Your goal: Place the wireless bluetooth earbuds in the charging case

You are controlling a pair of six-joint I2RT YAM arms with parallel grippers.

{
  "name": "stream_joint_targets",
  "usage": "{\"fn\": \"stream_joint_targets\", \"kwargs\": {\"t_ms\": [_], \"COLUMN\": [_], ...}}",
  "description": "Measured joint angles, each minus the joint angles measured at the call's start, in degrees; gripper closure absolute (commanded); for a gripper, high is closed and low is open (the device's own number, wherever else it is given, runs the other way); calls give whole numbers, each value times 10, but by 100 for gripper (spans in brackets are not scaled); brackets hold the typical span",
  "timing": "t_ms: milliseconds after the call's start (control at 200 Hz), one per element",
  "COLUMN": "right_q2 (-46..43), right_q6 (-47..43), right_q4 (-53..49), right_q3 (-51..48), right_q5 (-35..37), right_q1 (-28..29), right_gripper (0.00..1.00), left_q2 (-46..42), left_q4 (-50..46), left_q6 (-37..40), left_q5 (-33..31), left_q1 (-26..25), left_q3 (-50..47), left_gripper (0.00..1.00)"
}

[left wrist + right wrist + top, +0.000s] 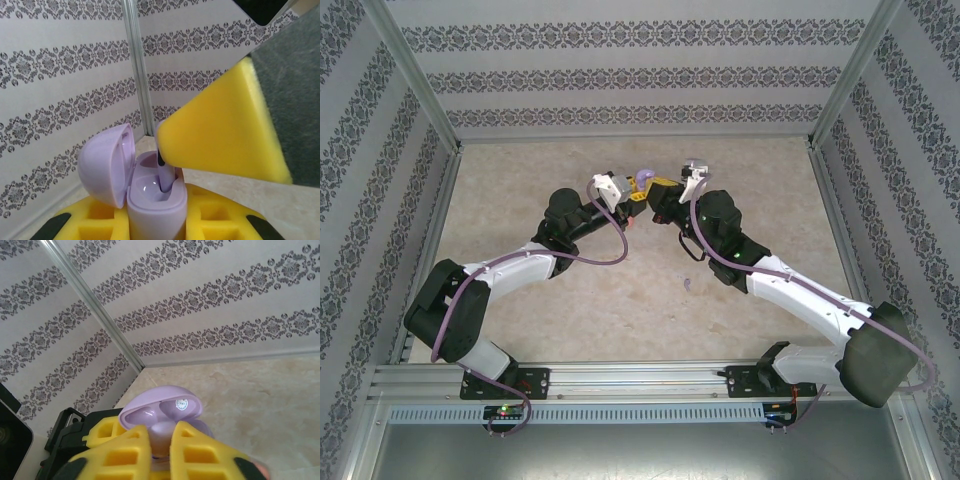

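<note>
Left wrist view gives the best look: the charging case (156,200) stands upright, clamped between the yellow pads (85,222) of the left gripper (155,227), with its lid (105,162) flipped open to one side. The purple earbud (164,176) is stem-down in the case's well. Its head is tucked behind a finger (225,135) of the right gripper (160,447), whose fingers sit almost together, pinched on the bud by the look of it.

Risk from here, imo: the bud looks a bit tilted against the well's rim. Let go before it seats and it could tip out over the case's edge, and a harder push could twist the case in the pads.

How deep the bud sits is hard to say, since the foam blocks its top. Overhead, a small purple speck (685,283) on the table (570,300), well apart from the case, is too small to name.
</note>
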Motion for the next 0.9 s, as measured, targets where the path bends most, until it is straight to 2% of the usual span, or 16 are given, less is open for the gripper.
{"fn": "stream_joint_targets", "kwargs": {"t_ms": [55, 135, 370, 455, 550, 659, 724, 834, 899], "right_q2": [0, -1, -24, -56, -94, -118, -115, -87, -60], "right_q6": [-3, -2, 12, 22, 27, 37, 40, 45, 47], "right_q4": [-7, -20, -78, -97, -129, -179, -215, -277, -316], "right_q3": [1, 4, 15, 18, 31, 74, 109, 164, 190], "right_q5": [7, 6, -12, -22, -29, -41, -52, -79, -95], "right_q1": [3, 6, 2, -5, -21, -49, -64, -85, -91], "right_gripper": [67, 62, 32, 28, 27, 42, 67, 99, 100], "left_q2": [0, 0, 0, 0, 0, 0, 0, 0, 0], "left_q4": [-4, -7, -6, -6, -6, -6, -6, -6, -7], "left_q6": [0, 0, 0, 0, 0, 0, 0, 0, 1], "left_q5": [-1, -7, -14, -14, -15, -15, -15, -11, -9], "left_q1": [0, 0, 0, 0, 0, 0, 0, 0, 0], "left_q3": [0, 0, 7, 7, 7, 7, 7, 7, 7], "left_gripper": [100, 100, 100, 100, 100, 100, 100, 100, 100]}}
